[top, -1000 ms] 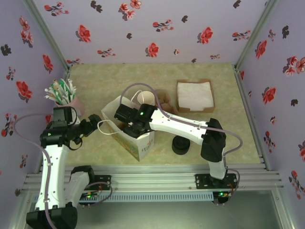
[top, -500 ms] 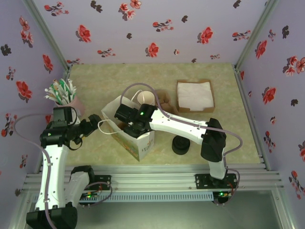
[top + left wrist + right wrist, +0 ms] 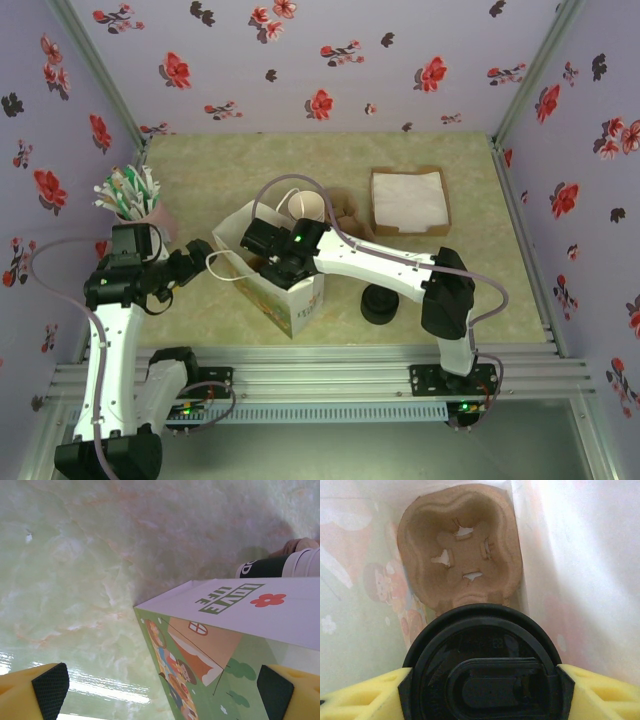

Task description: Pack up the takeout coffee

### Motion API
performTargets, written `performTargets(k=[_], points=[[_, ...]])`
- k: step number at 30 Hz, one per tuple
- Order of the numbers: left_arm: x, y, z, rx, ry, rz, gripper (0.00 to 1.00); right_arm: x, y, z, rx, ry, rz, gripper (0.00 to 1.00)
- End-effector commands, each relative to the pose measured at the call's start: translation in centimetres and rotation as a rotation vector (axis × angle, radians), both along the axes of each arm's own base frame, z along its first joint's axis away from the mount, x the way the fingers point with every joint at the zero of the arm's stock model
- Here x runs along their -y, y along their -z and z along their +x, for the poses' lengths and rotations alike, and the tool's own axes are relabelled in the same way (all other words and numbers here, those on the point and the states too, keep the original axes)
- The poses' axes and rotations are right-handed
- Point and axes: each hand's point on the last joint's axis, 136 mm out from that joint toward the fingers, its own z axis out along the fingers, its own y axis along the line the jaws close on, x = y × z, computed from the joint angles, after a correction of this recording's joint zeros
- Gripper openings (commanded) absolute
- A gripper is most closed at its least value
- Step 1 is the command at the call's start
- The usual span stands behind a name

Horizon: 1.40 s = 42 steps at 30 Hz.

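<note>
My right claw (image 3: 480, 692) clamps the takeout coffee (image 3: 480, 645) inside the paper bag (image 3: 290, 295), above a cardboard carrier (image 3: 462, 545) (bag walls close in). My left claw (image 3: 162, 690) gapes empty beside the bag. Green marble table (image 3: 479, 308), floral walls (image 3: 300, 60).

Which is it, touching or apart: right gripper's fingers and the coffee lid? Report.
Touching. Right wrist view: both yellow fingers press the coffee lid at its rim, no gap visible.
</note>
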Motion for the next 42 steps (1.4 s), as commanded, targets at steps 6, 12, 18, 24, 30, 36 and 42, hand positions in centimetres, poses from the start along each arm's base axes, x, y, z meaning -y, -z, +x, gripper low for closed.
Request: performTargets(k=[6, 12, 18, 24, 30, 36, 42], points=[[0.4, -0.1, 0.1, 0.012, 0.032, -0.004, 0.99, 0.4, 2.7, -2.0, -0.111, 0.009, -0.039, 0.68], [0.4, -0.1, 0.0, 0.012, 0.033, -0.003, 0.99, 0.5, 3.1, -2.0, -0.115, 0.010, -0.044, 0.68], [0.4, -0.1, 0.1, 0.011, 0.033, -0.002, 0.99, 0.6, 3.5, -2.2, -0.125, 0.010, -0.052, 0.69], [0.5, -0.1, 0.1, 0.014, 0.034, -0.002, 0.99, 0.7, 3.8, -2.3, -0.132, 0.010, -0.063, 0.69], [0.4, -0.1, 0.1, 0.012, 0.034, -0.002, 0.99, 1.1, 3.9, -2.5, -0.142, 0.013, -0.086, 0.69], [0.4, -0.1, 0.1, 0.011, 0.033, -0.002, 0.99, 1.3, 3.8, -2.6, -0.153, 0.014, -0.108, 0.69], [0.4, -0.1, 0.1, 0.012, 0.034, 0.000, 0.99, 1.4, 4.2, -2.7, -0.165, 0.015, -0.132, 0.69]])
